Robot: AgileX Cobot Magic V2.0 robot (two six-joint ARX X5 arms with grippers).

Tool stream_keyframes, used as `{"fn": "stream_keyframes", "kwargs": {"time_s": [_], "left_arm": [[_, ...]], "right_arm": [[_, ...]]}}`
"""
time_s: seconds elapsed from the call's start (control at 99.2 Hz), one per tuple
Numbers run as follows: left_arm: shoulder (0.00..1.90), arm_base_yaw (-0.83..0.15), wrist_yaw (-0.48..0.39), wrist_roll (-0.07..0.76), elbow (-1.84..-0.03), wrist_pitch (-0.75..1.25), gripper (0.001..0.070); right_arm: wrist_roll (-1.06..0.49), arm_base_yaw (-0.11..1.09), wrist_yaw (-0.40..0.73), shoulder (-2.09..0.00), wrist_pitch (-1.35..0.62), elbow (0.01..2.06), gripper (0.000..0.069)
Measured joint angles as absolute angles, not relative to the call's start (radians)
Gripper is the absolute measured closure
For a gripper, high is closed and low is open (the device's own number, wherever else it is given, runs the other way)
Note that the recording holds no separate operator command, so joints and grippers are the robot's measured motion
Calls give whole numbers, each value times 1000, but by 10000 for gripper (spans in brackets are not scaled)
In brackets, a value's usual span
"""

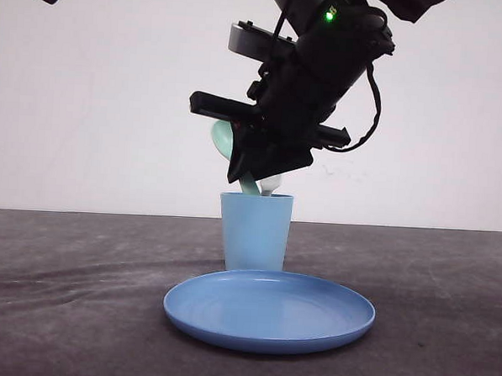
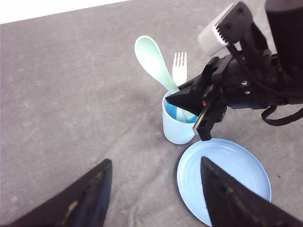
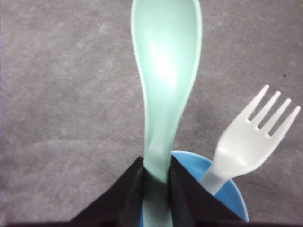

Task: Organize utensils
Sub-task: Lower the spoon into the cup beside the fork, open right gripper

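Near the middle of the bench (image 1: 51,312), the plate (image 1: 269,311) lies just before the cup (image 1: 255,231). The right claw (image 3: 156,182) pinches the spoon (image 3: 163,80) handle over the cup, beside the fork (image 3: 246,142) standing inside. Next move: release. The left claw (image 2: 151,198) hangs spread.

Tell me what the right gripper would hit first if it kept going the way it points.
Most likely the light blue cup: the right gripper, shut on the mint-green spoon, points down at the cup's mouth, where the white fork already stands. Depth is hard to judge, so rim or inside is uncertain.
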State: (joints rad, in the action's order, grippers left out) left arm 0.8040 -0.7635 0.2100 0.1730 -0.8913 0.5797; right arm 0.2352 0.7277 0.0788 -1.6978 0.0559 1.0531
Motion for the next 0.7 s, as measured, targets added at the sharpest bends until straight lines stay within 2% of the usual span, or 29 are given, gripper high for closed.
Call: {"fn": "stream_keyframes", "kwargs": {"time_s": [0.071, 0.131, 0.252, 0.323, 0.696], "left_arm": [[804, -764, 210, 173, -891, 580, 355], [804, -764, 210, 173, -891, 579, 355], [804, -764, 210, 173, -891, 579, 355], [804, -764, 210, 173, -891, 579, 355], [804, -764, 210, 173, -891, 579, 355]], "right_arm": [[235, 729, 79, -1698, 56, 1053, 625], [235, 731, 79, -1698, 56, 1053, 595], [240, 733, 78, -1698, 52, 1053, 451], [241, 733, 78, -1698, 40, 1053, 408], [241, 733, 70, -1642, -6, 1053, 383]]}}
